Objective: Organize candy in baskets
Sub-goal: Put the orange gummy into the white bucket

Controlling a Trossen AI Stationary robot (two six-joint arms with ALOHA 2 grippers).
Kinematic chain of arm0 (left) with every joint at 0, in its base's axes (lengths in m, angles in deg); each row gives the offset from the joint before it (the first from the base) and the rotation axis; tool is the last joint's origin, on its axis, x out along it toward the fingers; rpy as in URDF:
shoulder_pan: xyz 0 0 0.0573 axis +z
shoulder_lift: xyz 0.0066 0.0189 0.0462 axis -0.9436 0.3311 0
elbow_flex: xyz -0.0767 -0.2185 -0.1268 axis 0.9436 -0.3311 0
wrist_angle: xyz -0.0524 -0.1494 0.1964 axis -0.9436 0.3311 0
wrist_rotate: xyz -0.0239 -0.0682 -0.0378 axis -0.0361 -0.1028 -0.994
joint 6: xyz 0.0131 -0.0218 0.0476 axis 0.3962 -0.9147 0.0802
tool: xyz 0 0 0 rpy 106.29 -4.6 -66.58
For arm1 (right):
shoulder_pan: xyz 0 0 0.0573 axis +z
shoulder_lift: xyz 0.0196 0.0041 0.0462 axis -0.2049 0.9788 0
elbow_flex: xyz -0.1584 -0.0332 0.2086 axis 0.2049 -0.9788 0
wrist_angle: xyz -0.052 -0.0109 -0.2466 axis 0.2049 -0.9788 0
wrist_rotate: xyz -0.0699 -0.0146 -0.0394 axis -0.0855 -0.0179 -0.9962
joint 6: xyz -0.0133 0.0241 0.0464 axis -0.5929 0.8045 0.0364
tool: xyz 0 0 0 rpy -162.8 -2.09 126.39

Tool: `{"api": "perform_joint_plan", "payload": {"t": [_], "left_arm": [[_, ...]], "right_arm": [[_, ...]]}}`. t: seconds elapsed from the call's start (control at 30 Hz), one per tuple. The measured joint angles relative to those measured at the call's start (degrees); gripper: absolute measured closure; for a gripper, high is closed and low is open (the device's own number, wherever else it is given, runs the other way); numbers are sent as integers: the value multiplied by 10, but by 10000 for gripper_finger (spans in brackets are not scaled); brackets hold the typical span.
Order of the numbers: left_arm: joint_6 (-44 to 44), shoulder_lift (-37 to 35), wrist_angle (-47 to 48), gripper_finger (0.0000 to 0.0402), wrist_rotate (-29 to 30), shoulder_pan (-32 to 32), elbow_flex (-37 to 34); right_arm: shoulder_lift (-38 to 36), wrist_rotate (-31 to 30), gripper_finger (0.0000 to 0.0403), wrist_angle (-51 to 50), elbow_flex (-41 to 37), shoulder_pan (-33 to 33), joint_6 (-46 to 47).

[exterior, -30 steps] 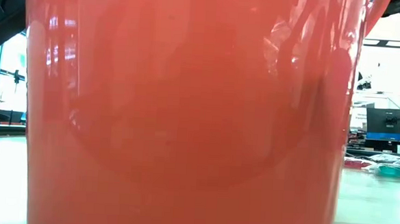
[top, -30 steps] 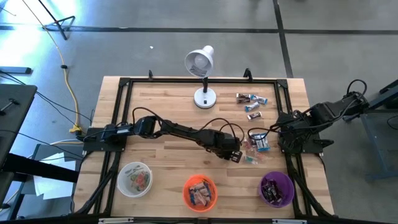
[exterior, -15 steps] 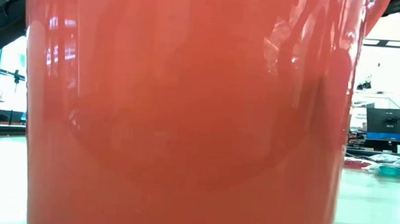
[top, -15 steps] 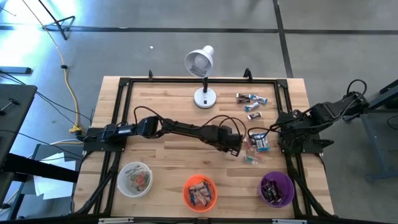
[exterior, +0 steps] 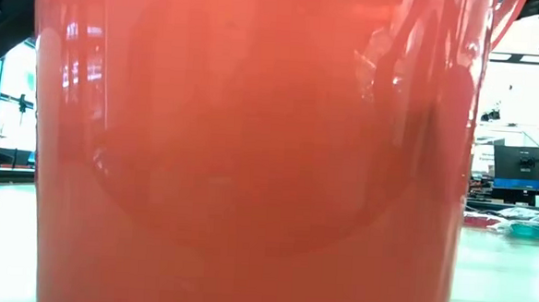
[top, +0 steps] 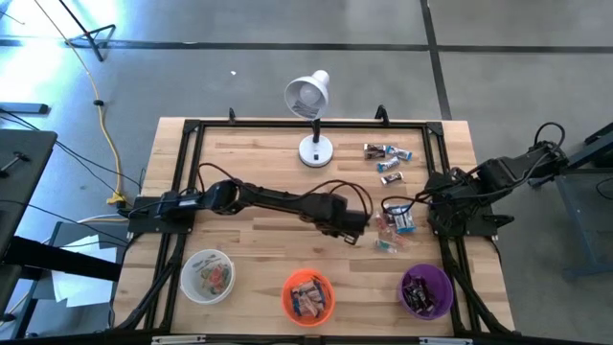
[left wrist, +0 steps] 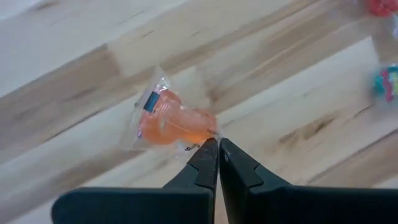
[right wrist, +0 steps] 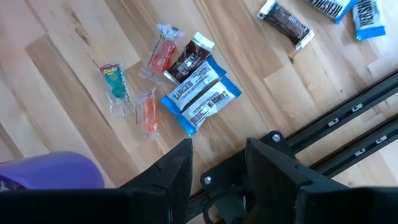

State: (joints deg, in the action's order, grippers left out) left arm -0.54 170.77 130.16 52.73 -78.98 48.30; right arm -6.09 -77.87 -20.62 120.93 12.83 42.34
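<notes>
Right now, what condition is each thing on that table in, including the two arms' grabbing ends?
left tool: shut, pinching the edge of the orange candy's wrapper
orange candy: clear-wrapped, held by the left tool
right tool: open, empty, at the table's right edge
white basket: upright, holding candy
orange basket: upright, holding candy
purple basket: upright, holding candy
loose candies: unsorted on the table
lamp: standing; whether lit is unclear

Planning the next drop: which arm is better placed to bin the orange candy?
Left. Its gripper is shut on the candy wrapper's edge at mid-table, while the right gripper waits open at the table's right edge.
</notes>
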Motion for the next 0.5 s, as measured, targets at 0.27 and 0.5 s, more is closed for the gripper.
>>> {"api": "perform_joint_plan", "payload": {"t": [0.27, 0.5], "left_arm": [[-61, -87, 143, 401, 41, -33, 1], [-97, -177, 185, 401, 83, -80, 1]], "right_arm": [[0, -10, 259, 2, 0, 0, -15], [0, -10, 259, 14, 0, 0, -6]]}}
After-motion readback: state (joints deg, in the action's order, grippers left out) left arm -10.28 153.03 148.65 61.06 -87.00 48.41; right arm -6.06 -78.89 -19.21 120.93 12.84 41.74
